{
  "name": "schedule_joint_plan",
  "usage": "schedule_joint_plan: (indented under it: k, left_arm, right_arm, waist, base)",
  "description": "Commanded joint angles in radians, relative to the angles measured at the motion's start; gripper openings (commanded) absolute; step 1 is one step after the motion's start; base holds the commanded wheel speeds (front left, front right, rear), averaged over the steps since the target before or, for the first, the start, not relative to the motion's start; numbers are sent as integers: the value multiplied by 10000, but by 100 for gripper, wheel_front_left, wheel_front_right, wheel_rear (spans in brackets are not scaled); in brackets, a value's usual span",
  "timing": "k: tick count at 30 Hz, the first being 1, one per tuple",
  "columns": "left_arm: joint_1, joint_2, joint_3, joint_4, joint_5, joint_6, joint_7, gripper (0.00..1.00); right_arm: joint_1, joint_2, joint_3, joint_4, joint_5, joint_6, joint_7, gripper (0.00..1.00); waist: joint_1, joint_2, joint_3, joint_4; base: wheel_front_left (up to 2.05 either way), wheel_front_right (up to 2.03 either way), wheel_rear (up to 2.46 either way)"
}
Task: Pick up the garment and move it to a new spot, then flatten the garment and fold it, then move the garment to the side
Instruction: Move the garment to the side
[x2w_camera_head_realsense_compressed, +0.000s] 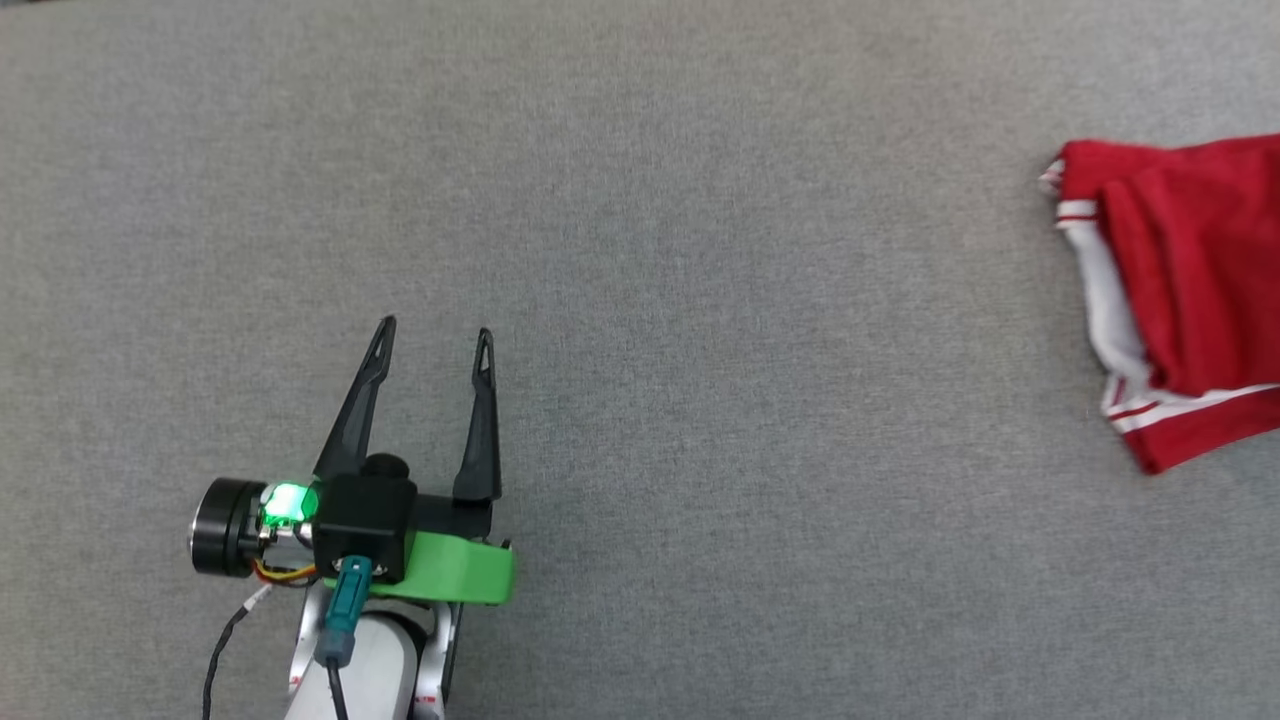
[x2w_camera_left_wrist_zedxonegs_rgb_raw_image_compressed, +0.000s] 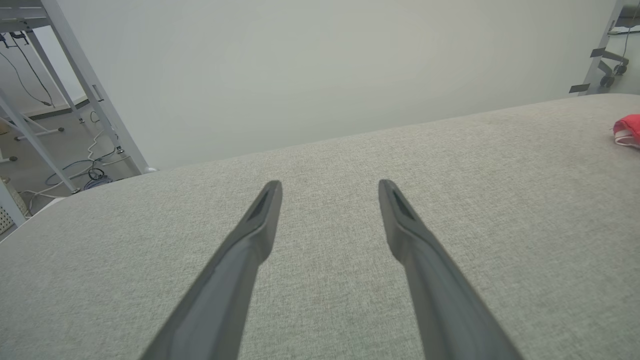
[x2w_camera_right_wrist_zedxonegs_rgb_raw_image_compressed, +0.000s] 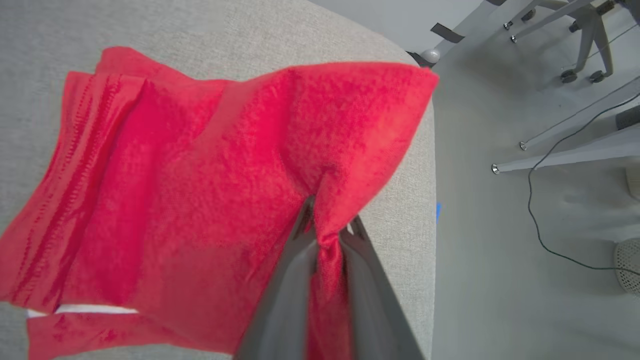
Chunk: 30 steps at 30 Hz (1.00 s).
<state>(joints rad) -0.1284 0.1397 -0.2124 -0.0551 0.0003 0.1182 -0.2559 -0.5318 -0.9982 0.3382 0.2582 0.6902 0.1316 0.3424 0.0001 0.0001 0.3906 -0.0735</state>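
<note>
The right pincer (x2w_camera_right_wrist_zedxonegs_rgb_raw_image_compressed: 327, 227) is clamped on a fold of the garment (x2w_camera_right_wrist_zedxonegs_rgb_raw_image_compressed: 200, 190), which lies bunched at the worktop's (x2w_camera_head_realsense_compressed: 700, 300) right edge. The left pincer (x2w_camera_head_realsense_compressed: 432, 340) gapes wide and empty, well apart from it. This looks like a moving step, and the next move calls for letting go of the cloth.

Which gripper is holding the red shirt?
The right gripper, pinched shut on a fold of the red jersey T-shirt with white trim; the left gripper stands open, holding nothing.

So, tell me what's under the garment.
The garment lies on the grey padded surface, which shows at its edges. The right gripper pinches a raised fold. Anything beneath the cloth is covered.
</note>
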Motion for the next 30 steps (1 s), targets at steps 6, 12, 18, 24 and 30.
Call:
schedule_joint_plan:
  k: [6, 12, 18, 24, 30]
  left_arm:
    - [-548, 99, -223, -188, 195, -28, -59, 100]
    - [-753, 140, -331, -258, 169, 35, -59, 100]
    - [-788, 177, -388, -253, 137, 149, -59, 100]
    - [-651, 223, -432, -46, 35, 239, -59, 100]
    - [-200, 229, -404, 123, -116, 344, -59, 100]
  right_arm:
    - [-815, -205, -690, 1753, -771, -9, -202, 0]
    - [-1342, -306, -1406, 3295, -1433, -9, -478, 0]
    - [-1662, 38, -1578, 4037, -1732, -9, -751, 15]
    - [-1874, 437, -1740, 4329, -2194, -9, -1439, 100]
    - [-1926, 916, -2115, 3676, -3024, -9, -3325, 100]
  waist:
    - [-1, -1, 1129, 418]
    - [-1, -1, 1427, 608]
    - [-1, -1, 1390, 595]
    - [-1, -1, 762, 500]
    - [-1, -1, -167, 392]
  base:
    - [0, 0, 0]
    - [0, 0, 0]
    - [0, 0, 0]
    - [0, 0, 0]
    - [0, 0, 0]
